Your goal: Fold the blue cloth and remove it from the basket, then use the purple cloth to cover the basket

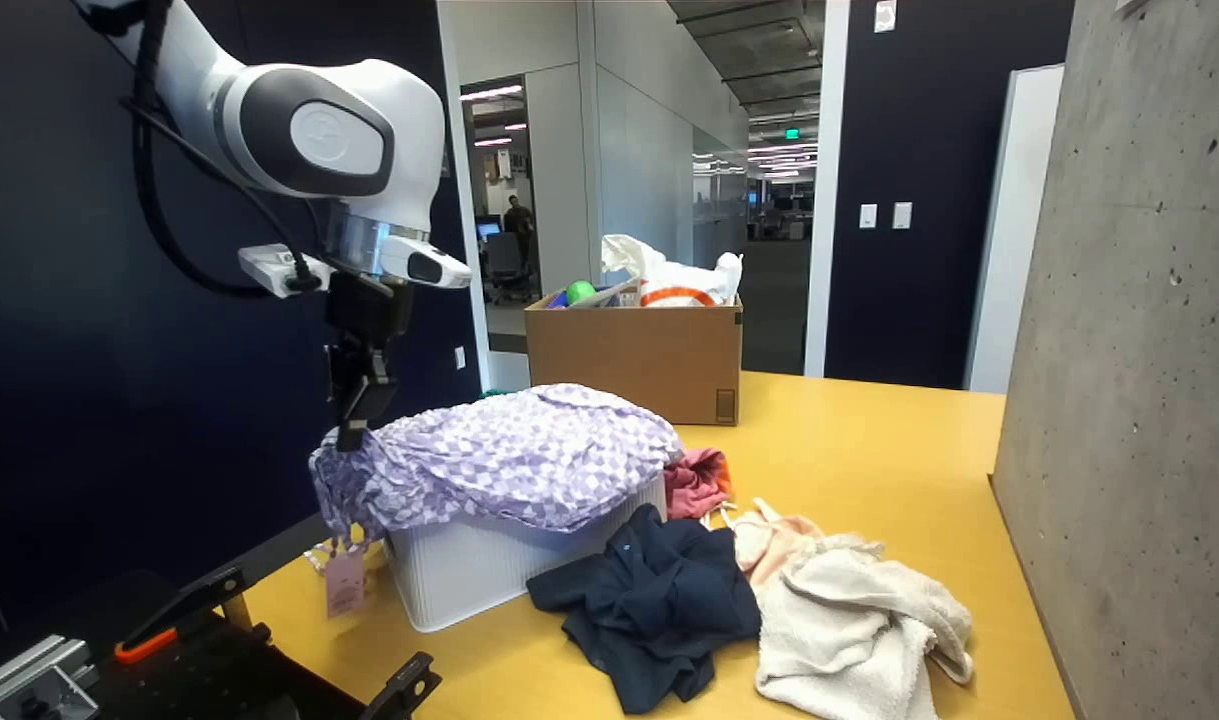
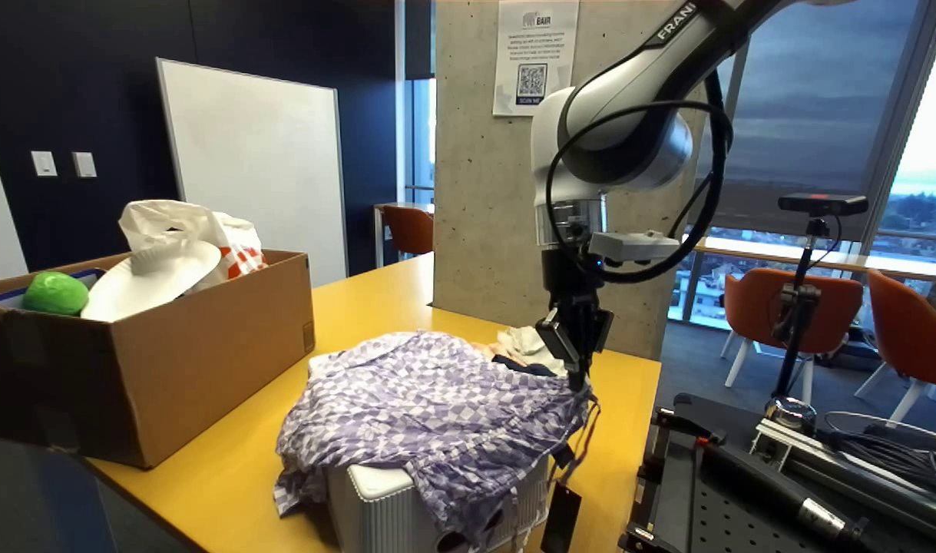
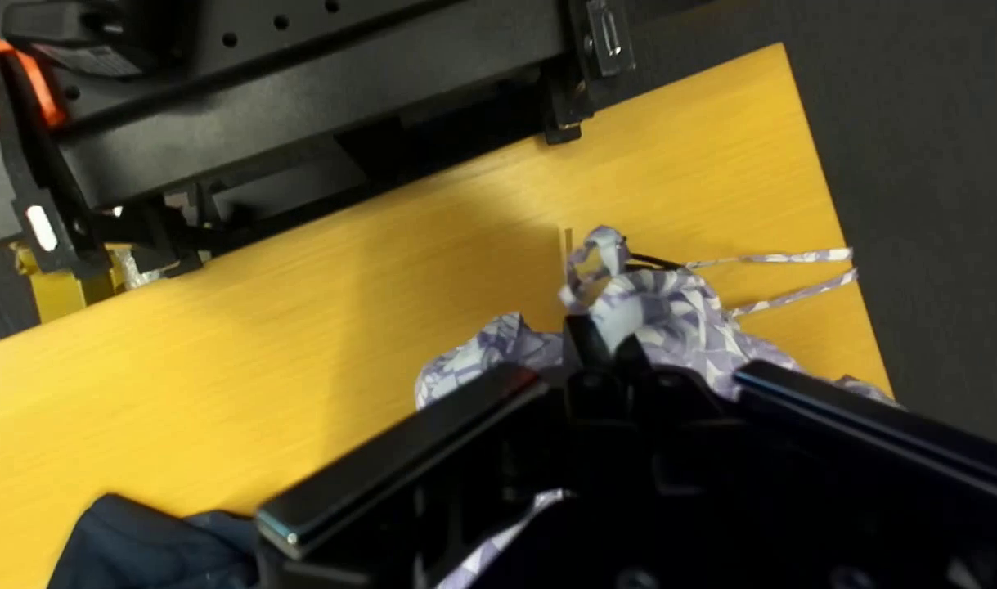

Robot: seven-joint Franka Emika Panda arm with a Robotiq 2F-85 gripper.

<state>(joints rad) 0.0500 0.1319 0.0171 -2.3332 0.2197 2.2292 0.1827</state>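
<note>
The purple-and-white checked cloth (image 1: 529, 450) lies spread over the top of the white ribbed basket (image 1: 469, 580). In an exterior view the cloth (image 2: 437, 399) hangs over the near side of the basket (image 2: 383, 511). My gripper (image 1: 351, 438) is shut on the cloth's gathered edge at the basket's robot-side end. In the wrist view the fingertips (image 3: 604, 339) pinch the cloth (image 3: 686, 319), and its thin ties trail over the table. The dark blue cloth (image 1: 659, 600) lies crumpled on the table beside the basket, outside it. The basket's inside is hidden under the purple cloth.
A cream towel (image 1: 849, 630), a peach cloth (image 1: 772, 540) and a red cloth (image 1: 697, 484) lie near the basket. A full cardboard box (image 1: 634, 355) stands behind. A concrete pillar (image 1: 1129, 350) borders the yellow table (image 1: 899, 450). The black robot mount (image 3: 318, 106) adjoins the table edge.
</note>
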